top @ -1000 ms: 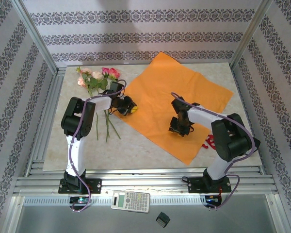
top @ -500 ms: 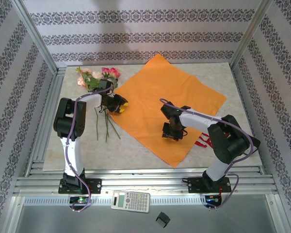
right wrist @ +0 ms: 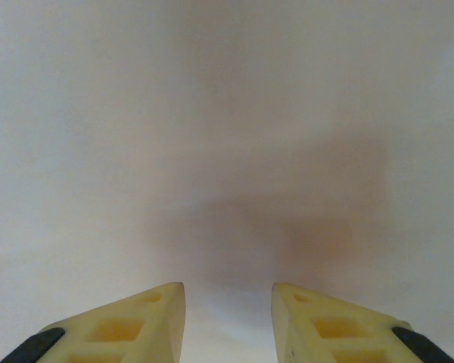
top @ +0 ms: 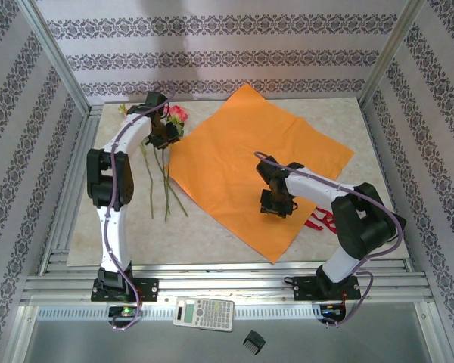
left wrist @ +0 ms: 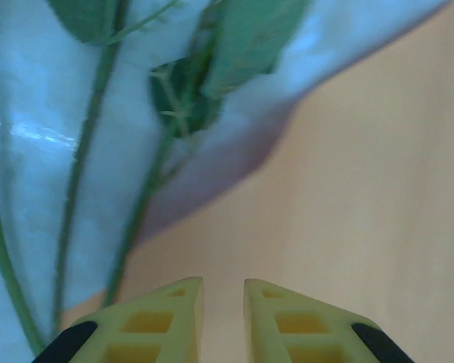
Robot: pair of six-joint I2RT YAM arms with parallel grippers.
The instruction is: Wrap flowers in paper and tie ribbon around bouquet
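As far as I can judge, the task is at its very beginning. The paper (top: 250,155), a large bright orange rectangular sheet of thin creased wrapping paper, lies flat and open on the pale stone-patterned table (top: 204,238). One corner points to the far wall, and no flower lies on it.

The flowers (top: 176,114), a few small pink and cream roses with green leaves and long thin green stems, lie on the table just beside the left edge of the paper. Their heads are at the far side and the stems point toward the arms. The ribbon (top: 321,221), long, thin and dark red, lies on the table just beside the near right edge of the paper, close to the right arm.

The left gripper (top: 165,132) is over the upper part of the flowers, near the leaves. In the left wrist view its yellow fingers (left wrist: 183,296) stand only a little apart with nothing between them. The green stems are ahead and to the left, the paper to the right.

The right gripper (top: 276,203) is over the near right part of the paper. Its fingers (right wrist: 163,302) are wider apart and also hold nothing.

Everything is still to do: bring the flowers onto the paper, roll the paper around them, then tie the ribbon
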